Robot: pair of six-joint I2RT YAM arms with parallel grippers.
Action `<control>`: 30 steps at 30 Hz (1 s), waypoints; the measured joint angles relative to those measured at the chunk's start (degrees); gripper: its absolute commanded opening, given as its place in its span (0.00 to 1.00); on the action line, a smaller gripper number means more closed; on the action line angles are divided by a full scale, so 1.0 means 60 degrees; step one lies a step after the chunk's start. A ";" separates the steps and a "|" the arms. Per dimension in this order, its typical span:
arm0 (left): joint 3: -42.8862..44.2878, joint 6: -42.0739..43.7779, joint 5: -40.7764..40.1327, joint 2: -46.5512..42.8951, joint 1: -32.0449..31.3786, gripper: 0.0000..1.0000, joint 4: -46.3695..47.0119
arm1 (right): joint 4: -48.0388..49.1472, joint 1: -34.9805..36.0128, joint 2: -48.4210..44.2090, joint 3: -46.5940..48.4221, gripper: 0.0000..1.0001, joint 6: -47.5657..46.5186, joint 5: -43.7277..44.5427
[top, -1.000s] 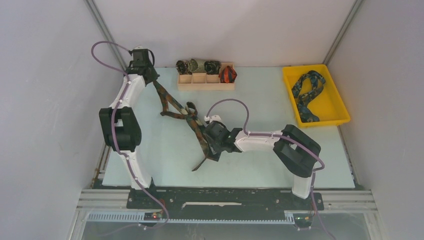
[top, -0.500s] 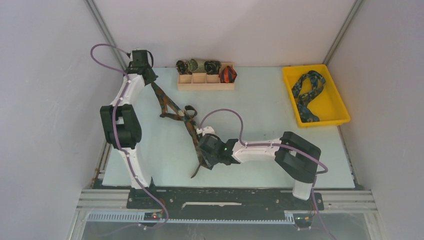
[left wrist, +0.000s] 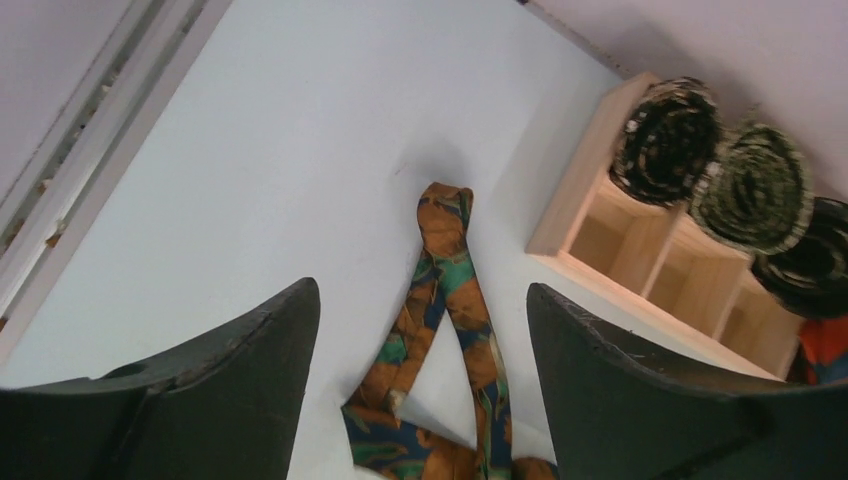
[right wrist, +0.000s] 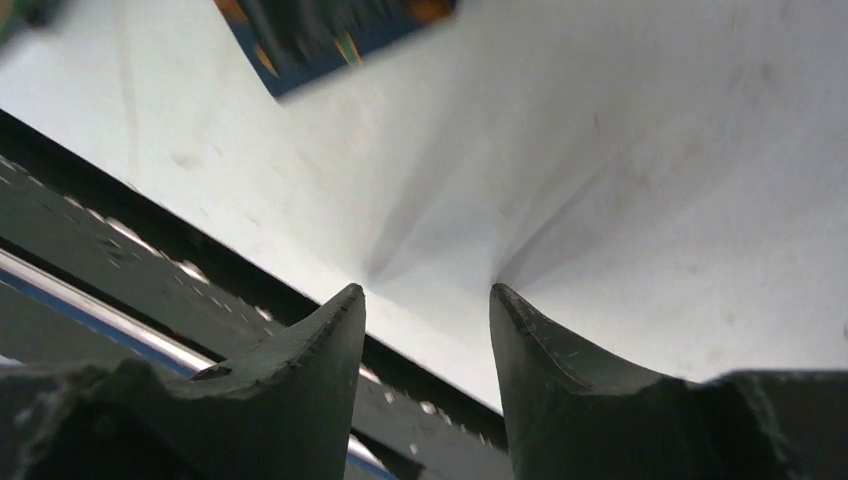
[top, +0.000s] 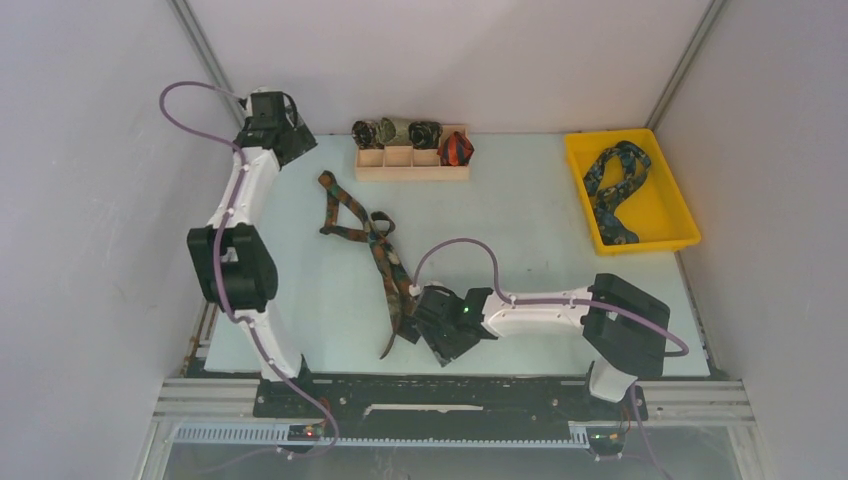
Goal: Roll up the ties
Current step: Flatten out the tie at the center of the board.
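Blurred tie [right wrist: 330, 38] corner at the right wrist view's top edge

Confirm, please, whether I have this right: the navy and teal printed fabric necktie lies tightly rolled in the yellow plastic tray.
Not quite: the navy and teal printed fabric necktie lies unrolled, in a loose curve, in the yellow plastic tray, as the top external view shows.

Orange-brown tie [left wrist: 445, 225] has green and navy print, navy-teal tie [top: 597, 180] is mottled, tray [top: 668, 200] is yellow
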 measured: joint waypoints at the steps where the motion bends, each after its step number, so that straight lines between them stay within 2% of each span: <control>1: -0.0047 -0.0004 -0.0007 -0.0259 0.0000 0.83 -0.0106 | -0.0423 -0.0007 -0.0051 0.0018 0.52 0.0004 -0.0131; 5: -0.0973 0.0004 0.0047 -0.1894 0.0000 0.84 -0.0415 | -0.1330 -0.0113 -0.0091 0.0087 0.49 0.0015 -0.0696; 8: -0.2113 0.0058 0.0211 -0.3395 0.0004 0.84 -0.0586 | -0.1468 -0.0379 -0.0091 0.0160 0.42 0.0076 -0.1133; 13: -0.4284 0.0259 0.0681 -0.5774 -0.0080 0.84 -0.0925 | -0.1515 -0.0998 -0.0055 0.1257 0.36 0.0047 -0.1585; 20: -0.6240 0.1053 0.1257 -0.8306 -0.0244 0.82 -0.1807 | -0.0965 -0.1056 0.0215 0.2779 0.25 -0.0182 -0.2667; 26: -0.8364 0.1147 0.2076 -1.0619 -0.0284 0.81 -0.2178 | -0.0342 -0.1249 0.1213 0.3093 0.15 -0.0168 -0.3519; 30: -0.8980 0.1053 0.2565 -1.1493 -0.0313 0.80 -0.2302 | -0.0026 -0.1461 0.1909 0.3319 0.11 -0.0106 -0.3971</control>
